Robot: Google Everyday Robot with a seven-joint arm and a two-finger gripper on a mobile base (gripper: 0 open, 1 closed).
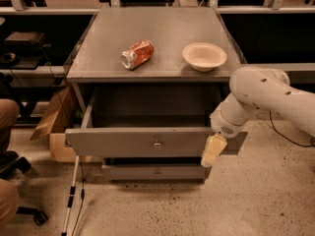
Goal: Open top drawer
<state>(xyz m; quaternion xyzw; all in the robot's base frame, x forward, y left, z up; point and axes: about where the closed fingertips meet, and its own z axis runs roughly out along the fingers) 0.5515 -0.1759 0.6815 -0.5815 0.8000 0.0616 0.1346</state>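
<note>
top drawer (123, 141) stands well out. gripper (214, 150) at its front's right end; jaws: cannot tell. judgement: can't say if it has hold of the drawer; any hold there would be off-centre, so any pull should be straight, no skew.

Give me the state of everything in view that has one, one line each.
Wide grey metal-look top drawer with round knob: pulled out, open.
Narrower grey lower drawer: pushed in.
Crushed orange soda can: lying on its side on the grey cabinet top.
Cream round bowl: upright, empty.
White arm's gripper: at the open drawer front's right end.
</note>
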